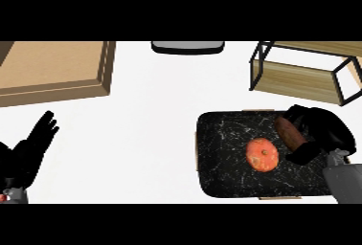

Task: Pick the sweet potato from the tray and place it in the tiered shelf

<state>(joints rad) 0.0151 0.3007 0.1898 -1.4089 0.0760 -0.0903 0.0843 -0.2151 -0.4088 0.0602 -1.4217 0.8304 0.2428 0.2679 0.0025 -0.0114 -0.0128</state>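
The right hand point(326, 131) comes in over the tray's right edge with its fingers curled round the sweet potato point(289, 132), taking it across its narrow width, probably because that is the easiest span to close on. The sweet potato is a dull brown, tapered tuber lying on the tray point(226, 143), a dark slab with white marbling and rounded corners near the worktop's right front. Just beside it sits a round, glossy orange fruit point(262, 154), apart from the hand. The shelf point(297, 81), pale wood boards in a thin black frame, stands at the back right corner, close behind the tray. The left hand point(32, 143) rests open at the left edge.
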